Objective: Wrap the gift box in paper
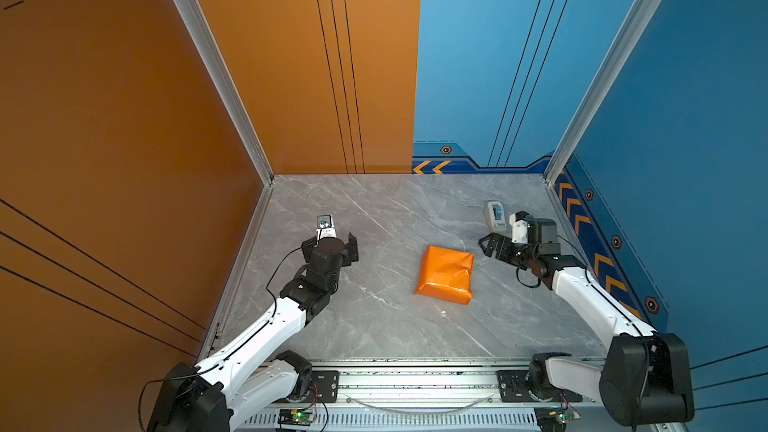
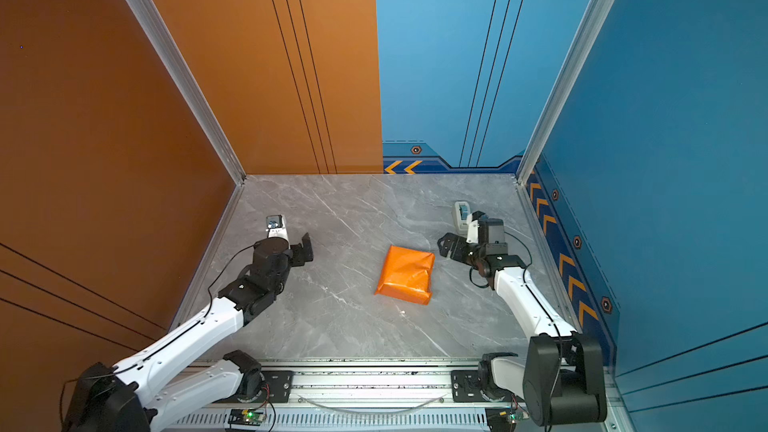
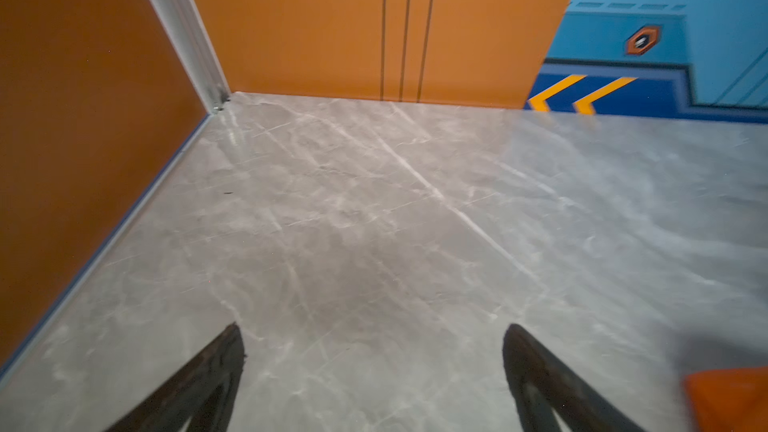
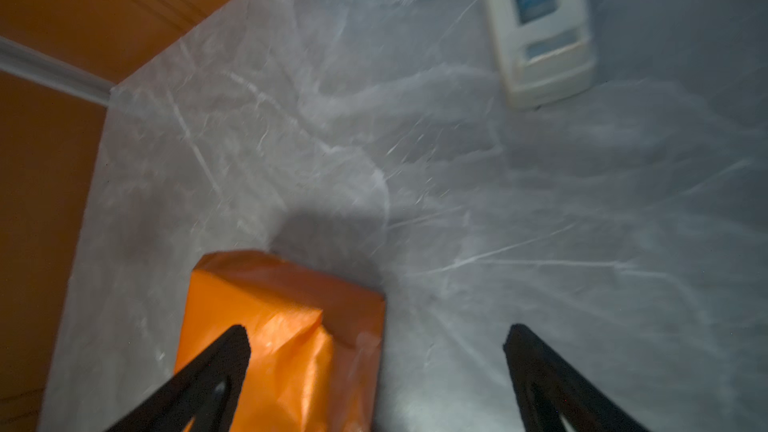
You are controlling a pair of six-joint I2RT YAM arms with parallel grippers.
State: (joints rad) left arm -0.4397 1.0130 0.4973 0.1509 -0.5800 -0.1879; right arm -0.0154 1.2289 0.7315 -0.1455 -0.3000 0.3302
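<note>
The paper [image 1: 444,274] [image 2: 406,274] is glossy orange and creased. It is folded into a closed square package that lies flat near the middle of the grey marble table. The gift box is hidden inside it. My left gripper [image 1: 330,245] [image 2: 282,245] hovers well to the left of the package, open, and the left wrist view shows only bare table between its fingertips [image 3: 374,328], with a corner of the paper [image 3: 727,401] off to one side. My right gripper [image 1: 505,230] [image 2: 463,230] stands open just right of the package, holding nothing [image 4: 379,328]. The paper [image 4: 282,326] lies behind one of its fingers.
A small white-grey tape dispenser [image 1: 495,216] [image 2: 460,211] [image 4: 540,27] stands at the back right, close behind my right gripper. Orange and blue walls close in the table [image 1: 374,326] on the left, back and right. A metal rail runs along the front edge.
</note>
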